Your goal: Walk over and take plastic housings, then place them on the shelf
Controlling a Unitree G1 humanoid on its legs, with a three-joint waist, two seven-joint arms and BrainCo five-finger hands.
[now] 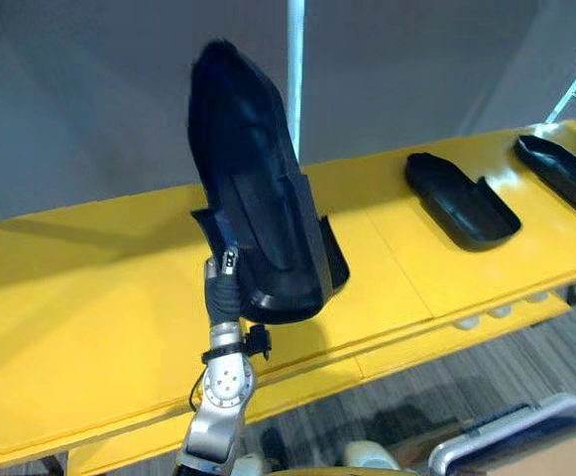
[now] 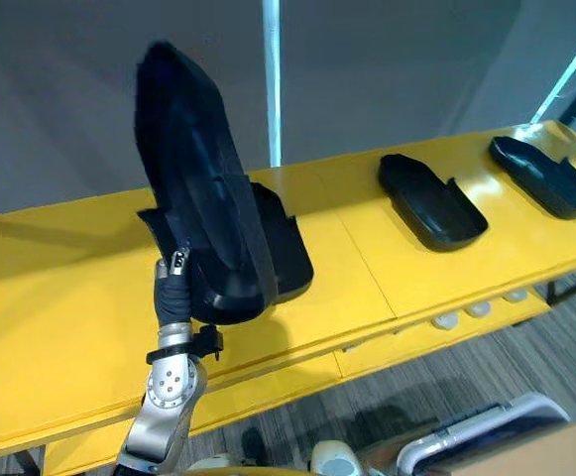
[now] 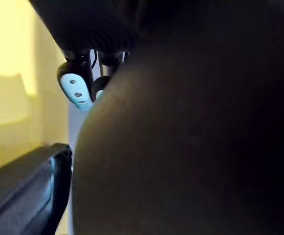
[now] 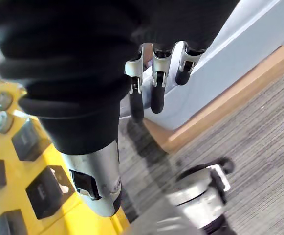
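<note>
My left hand [image 1: 224,284] holds a long black plastic housing [image 1: 253,188] upright over the yellow shelf [image 1: 89,297], with its lower end just above the shelf's surface. In the left wrist view my fingertips [image 3: 77,90] curl at the edge of the dark housing [image 3: 190,147]. A second housing [image 2: 286,253] lies flat on the shelf right behind the held one. Two more housings [image 1: 461,198] [image 1: 565,171] lie further right on the shelf. My right hand [image 4: 156,83] hangs over the carpet with relaxed fingers, holding nothing.
A white upright post [image 1: 294,79] and a grey wall stand behind the shelf. The shelf's front edge [image 1: 397,347] runs above the grey carpet. A grey and white rounded frame [image 1: 506,436] sits low at the right. A yellow surface with dark parts [image 4: 39,191] lies beside my right arm.
</note>
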